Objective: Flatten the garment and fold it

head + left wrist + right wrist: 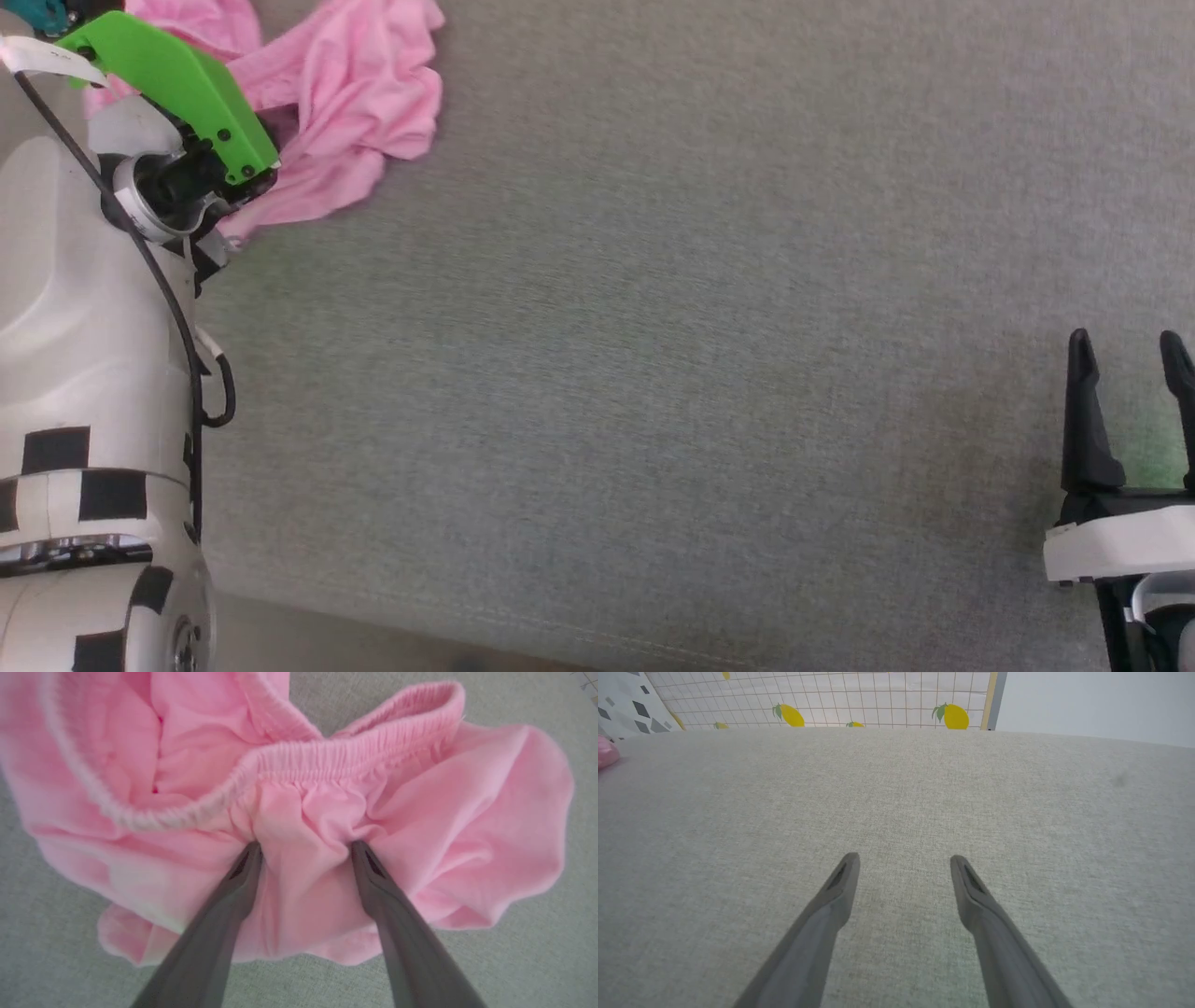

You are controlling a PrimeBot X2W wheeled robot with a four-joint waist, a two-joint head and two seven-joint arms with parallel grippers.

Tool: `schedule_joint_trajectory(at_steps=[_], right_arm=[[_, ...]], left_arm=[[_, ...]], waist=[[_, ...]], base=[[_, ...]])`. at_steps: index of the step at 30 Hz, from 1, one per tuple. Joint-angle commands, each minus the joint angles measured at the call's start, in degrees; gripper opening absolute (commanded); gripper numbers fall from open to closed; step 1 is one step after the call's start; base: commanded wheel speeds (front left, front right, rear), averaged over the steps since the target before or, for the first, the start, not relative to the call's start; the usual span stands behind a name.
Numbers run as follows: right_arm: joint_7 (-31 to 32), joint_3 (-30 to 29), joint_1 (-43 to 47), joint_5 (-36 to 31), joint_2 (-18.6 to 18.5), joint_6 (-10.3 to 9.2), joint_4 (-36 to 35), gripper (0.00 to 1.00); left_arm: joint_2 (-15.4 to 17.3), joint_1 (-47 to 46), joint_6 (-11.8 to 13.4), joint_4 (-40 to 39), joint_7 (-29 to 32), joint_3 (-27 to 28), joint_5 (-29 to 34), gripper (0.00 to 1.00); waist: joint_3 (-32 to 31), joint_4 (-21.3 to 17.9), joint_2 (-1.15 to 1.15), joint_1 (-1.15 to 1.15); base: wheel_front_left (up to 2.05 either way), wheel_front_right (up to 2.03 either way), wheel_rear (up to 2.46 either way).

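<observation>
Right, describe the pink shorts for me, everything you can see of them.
The shorts are light pink, thin soft cloth, crumpled in a heap rather than flat, on the grey woven surface, at the head view's upper left. Their gathered elastic waistband curves open on top, showing the inside; loose wavy hems spread at the edges. The left gripper is open; its fingertips press into the cloth just below the waistband, a bunched fold between them, not clamped.
</observation>
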Motion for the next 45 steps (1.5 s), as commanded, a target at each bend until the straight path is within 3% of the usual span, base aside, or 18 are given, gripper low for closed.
schedule_joint_trajectory(at_steps=[1, 4, 5, 6, 15, 21, 25, 32, 38, 45], right_arm=[[-0.4, -0.2, -0.6, 0.3, 0.0, -0.09, -0.6, 1.0], [-0.4, -0.7, -0.9, 0.2, 0.0, -0.09, -0.8, 1.0], [-0.3, -0.8, -1.1, 0.1, 0.0, -0.09, -0.9, 1.0], [-0.3, -0.8, -1.2, 0.0, 0.0, -0.09, -0.9, 1.0], [-0.7, 1.1, -1.4, 0.3, 0.0, -0.09, 1.3, 1.0], [-2.2, 2.7, -1.8, 1.7, 0.0, -0.09, 5.2, 1.0], [-3.7, 4.1, -1.9, 3.3, 0.0, -0.09, 8.6, 1.0], [-6.0, 5.5, -2.1, 5.1, 0.0, -0.09, 13.5, 1.0], [-7.4, 6.1, -1.8, 6.1, 0.0, -0.09, 16.4, 1.0], [-8.2, 7.4, -1.6, 7.0, 0.0, -0.09, 18.3, 1.0]], left_arm=[[-0.7, 1.1, 0.5, -0.3, 1.4, 0.4, -1.0, 1.0], [-1.5, 3.3, 1.0, -1.3, 3.1, 0.4, -1.7, 1.0], [-1.5, 4.0, 1.0, -1.9, 3.3, 0.2, -1.7, 0.79], [-1.5, 4.6, 0.7, -3.0, 2.2, 0.3, -1.7, 0.0], [-0.2, 4.8, 0.6, -10.0, -15.7, 2.8, 0.0, 0.0], [0.0, -1.4, -3.9, -12.3, -24.3, 0.5, 1.9, 0.0], [-0.8, -5.7, -6.9, -14.1, -26.3, -2.4, 2.2, 0.0], [-7.3, -7.5, -9.0, -18.2, -26.7, -9.7, -2.1, 0.0], [-10.7, 1.1, -9.1, -18.4, -26.8, -19.6, -6.1, 0.0], [-11.4, 15.8, -9.2, -15.1, -25.0, -32.5, -11.1, 0.0]], waist=[[3.5, -2.2, 0.0, -0.01], [3.9, -1.8, 0.0, -0.01], [4.0, -1.6, 0.0, -0.01], [4.1, -1.4, 0.0, -0.01], [-0.3, -0.2, 0.0, -0.01], [-6.3, -1.4, 0.0, -0.01], [-10.7, -4.0, 0.0, -0.01], [-15.7, -9.2, 0.0, -0.01], [-17.5, -11.8, 0.0, -0.01], [-18.8, -13.6, 0.0, -0.01]], base=[[0.0, 0.0, 0.0], [0.0, 0.0, 0.0], [0.0, 0.0, 0.0], [0.0, 0.0, 0.0], [0.0, 0.0, 0.0], [0.0, 0.0, 0.0], [0.0, 0.0, 0.0], [0.0, 0.0, 0.0], [0.0, 0.0, 0.0], [0.0, 0.0, 0.0]])
